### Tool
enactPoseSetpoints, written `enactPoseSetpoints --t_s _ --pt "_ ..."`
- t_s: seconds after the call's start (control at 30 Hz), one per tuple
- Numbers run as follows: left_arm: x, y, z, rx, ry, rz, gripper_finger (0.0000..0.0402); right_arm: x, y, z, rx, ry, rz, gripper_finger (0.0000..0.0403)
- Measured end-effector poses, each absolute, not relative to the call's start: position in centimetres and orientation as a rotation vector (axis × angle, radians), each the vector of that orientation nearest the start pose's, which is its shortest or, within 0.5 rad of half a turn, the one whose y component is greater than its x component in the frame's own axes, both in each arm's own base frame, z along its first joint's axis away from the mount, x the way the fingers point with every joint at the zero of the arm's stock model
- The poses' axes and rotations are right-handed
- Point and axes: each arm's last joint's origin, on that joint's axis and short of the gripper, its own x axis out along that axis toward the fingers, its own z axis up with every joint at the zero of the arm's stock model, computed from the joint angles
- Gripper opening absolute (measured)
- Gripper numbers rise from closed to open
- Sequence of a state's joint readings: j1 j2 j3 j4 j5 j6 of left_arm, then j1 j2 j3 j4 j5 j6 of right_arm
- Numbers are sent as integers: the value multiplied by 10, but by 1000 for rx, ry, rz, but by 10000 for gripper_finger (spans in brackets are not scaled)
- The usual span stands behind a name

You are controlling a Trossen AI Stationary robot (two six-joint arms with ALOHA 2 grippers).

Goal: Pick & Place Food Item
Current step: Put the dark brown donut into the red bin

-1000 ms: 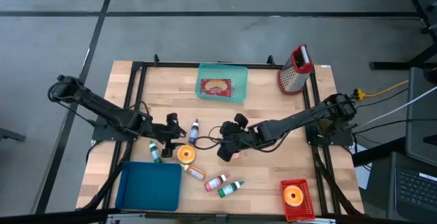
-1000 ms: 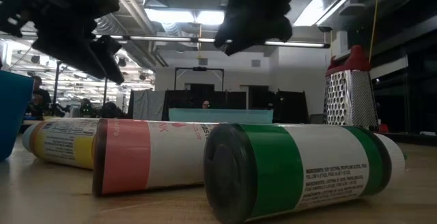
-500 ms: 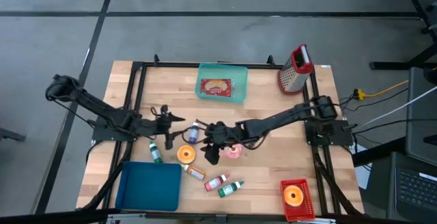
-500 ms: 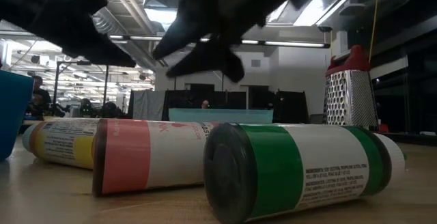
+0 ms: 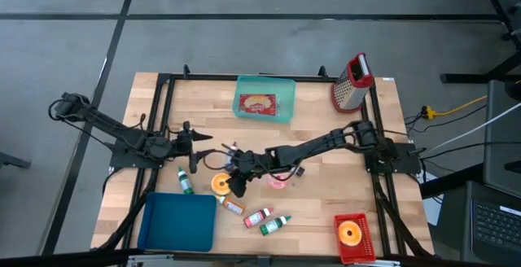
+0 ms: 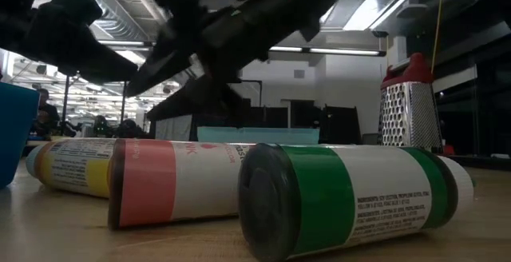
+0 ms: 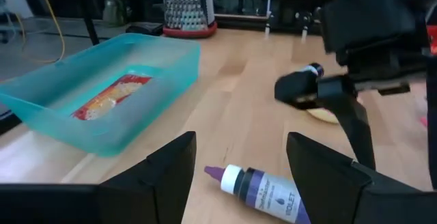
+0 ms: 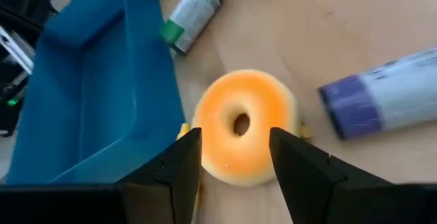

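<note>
The right gripper [image 5: 234, 181] reaches across the middle of the pale wooden bench [image 5: 317, 129] and hangs low over the orange ring-shaped donut [image 5: 221, 184], which lies flat on the wood just beside the deep blue rectangular plastic bin [image 5: 177, 222]. In the right wrist view its 2 dark jaws stand apart, released, framing the donut [image 8: 240, 125] between them with nothing grasped; I cannot tell whether they touch it. A violet-capped bottle with a pale label [image 8: 382, 94] lies on its side near the donut, and a green-capped small bottle [image 8: 194, 7] lies by the bin's wall [image 8: 89, 94].

The left gripper [image 5: 193, 146] waits near the bench's left side, its jaws also released and empty; past them the left wrist view shows the violet bottle [image 7: 263, 191] lying just ahead, and farther off a translucent teal tray [image 7: 147, 63] holding a red-and-yellow packet [image 7: 113, 95].

A red-handled metal box grater [image 5: 352, 81] stands at the far right corner. A pink-frosted donut [image 5: 279, 181] lies near the right arm. A red-labelled bottle [image 5: 258, 216] and a green-labelled bottle [image 5: 276, 224] lie side by side at the near edge, and a second orange donut sits in a small red tray [image 5: 352, 249].
</note>
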State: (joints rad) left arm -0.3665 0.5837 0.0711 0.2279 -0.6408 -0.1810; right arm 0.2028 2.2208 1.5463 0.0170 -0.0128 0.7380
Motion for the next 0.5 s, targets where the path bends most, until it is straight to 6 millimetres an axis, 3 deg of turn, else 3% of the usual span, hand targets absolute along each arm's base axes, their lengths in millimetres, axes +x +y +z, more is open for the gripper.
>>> enactPoseSetpoints --t_s 0.2,0.5 --pt "127 -30 152 -24 261 281 226 497 99 119 639 843 -88 176" --pt "126 -30 149 -23 291 283 226 501 94 120 617 845 -104 163"
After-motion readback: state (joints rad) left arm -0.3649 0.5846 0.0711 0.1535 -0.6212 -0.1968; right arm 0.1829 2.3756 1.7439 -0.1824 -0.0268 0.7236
